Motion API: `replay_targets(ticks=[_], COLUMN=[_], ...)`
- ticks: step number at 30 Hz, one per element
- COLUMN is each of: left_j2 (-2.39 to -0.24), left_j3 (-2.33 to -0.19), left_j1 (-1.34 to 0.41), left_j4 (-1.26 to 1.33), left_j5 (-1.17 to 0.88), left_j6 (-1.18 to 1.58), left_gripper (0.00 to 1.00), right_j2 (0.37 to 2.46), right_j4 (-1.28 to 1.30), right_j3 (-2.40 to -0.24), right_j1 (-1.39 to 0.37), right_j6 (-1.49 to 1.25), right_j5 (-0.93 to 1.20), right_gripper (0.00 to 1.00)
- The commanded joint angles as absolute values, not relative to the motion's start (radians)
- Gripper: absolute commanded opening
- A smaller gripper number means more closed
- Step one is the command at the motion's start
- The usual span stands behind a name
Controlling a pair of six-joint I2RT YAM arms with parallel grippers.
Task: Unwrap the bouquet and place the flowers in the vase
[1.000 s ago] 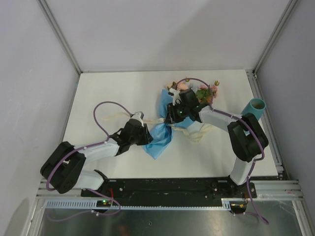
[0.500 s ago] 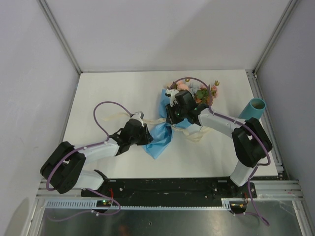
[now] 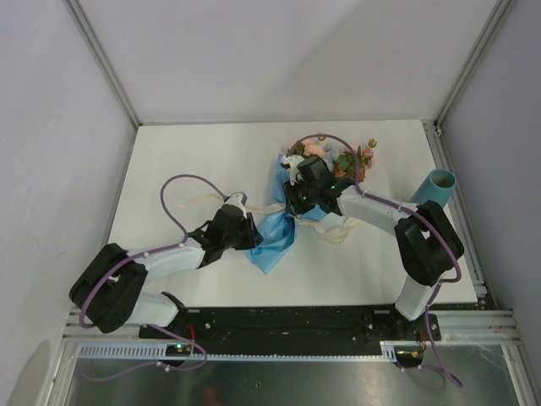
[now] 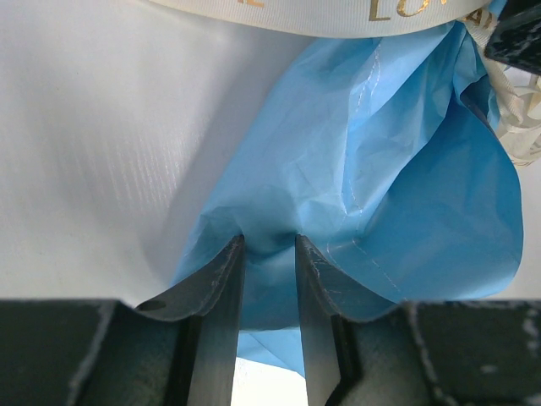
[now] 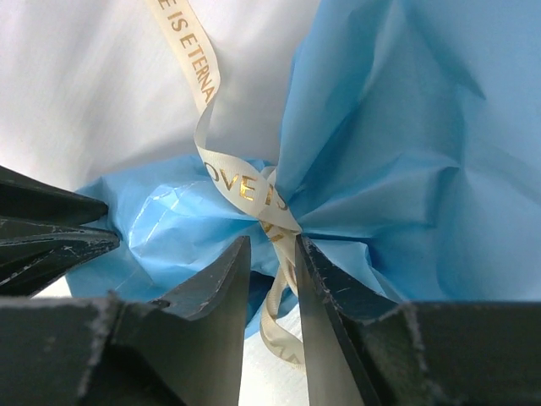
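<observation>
1 bouquet (image 3: pixel 274 238) is seen lying a little right of the middle of the table (image 3: pixel 194 152). Its flowers (image 3: pixel 351 161) are pointed toward the far right corner and its narrow end toward the near edge.

The blue paper (image 4: pixel 372 169) at that narrow end is at the part-open fingers of the left gripper (image 4: pixel 269 241). 1 cream ribbon (image 5: pixel 245 186) with gold lettering is tied round the gathered paper. The right gripper (image 5: pixel 272 241) is set at that knot, its fingers close together with a strand of ribbon running between them. Whether the strand is actually pinched cannot be told.

1 teal vase (image 3: pixel 435 186) is placed by the right edge of the table, well apart from the bouquet.

Compared with 1 second ago, the right gripper has been turned slightly. The elbow of the right arm (image 3: pixel 423 241) has been drawn toward the near edge, so the vase is uncovered where it was partly hidden before. The left arm (image 3: pixel 169 258), the left gripper and the paper are found unchanged.

In all, 2 arms, 2 grippers, 1 bouquet, 1 ribbon and 1 vase are counted.
</observation>
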State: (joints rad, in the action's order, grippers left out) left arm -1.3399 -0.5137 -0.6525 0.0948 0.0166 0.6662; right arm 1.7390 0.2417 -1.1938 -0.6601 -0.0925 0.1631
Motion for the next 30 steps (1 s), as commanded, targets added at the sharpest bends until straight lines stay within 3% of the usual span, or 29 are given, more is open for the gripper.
replay_targets(ticks=[1,3,9,14,19,30], left_j2=[-1.336,-1.339,-1.352,-1.368,-1.378,-1.409], left_j3=[-0.52,-0.521,-0.522,-0.527,-0.531,-0.551], left_j1=[-0.66,-0.66,-0.662,-0.664,-0.668,-0.691], left_j4=[0.123,0.123,0.127,0.127,0.127,0.128], left_j5=[0.037,0.037,0.034,0.036,0.039,0.05], left_j6=[0.675,0.675,0.677,0.671,0.675,0.685], left_gripper=[0.35,0.35,0.35,0.35,0.34,0.33], right_j2=[1.768,1.77,1.743,1.707,1.704,1.732], right_j4=[0.243,0.245,0.241,0.267,0.271,0.249], right_j3=[-1.239,-1.244,-1.258,-1.309,-1.32,-1.339], right_j1=[-0.669,-0.67,-0.674,-0.678,-0.694,-0.739], right_j6=[-0.076,-0.078,-0.084,-0.093,-0.085,-0.081], right_j5=[0.151,0.151,0.115,0.102,0.086,-0.066], right_gripper=[0.32,0.28,0.04,0.09,0.01,0.0])
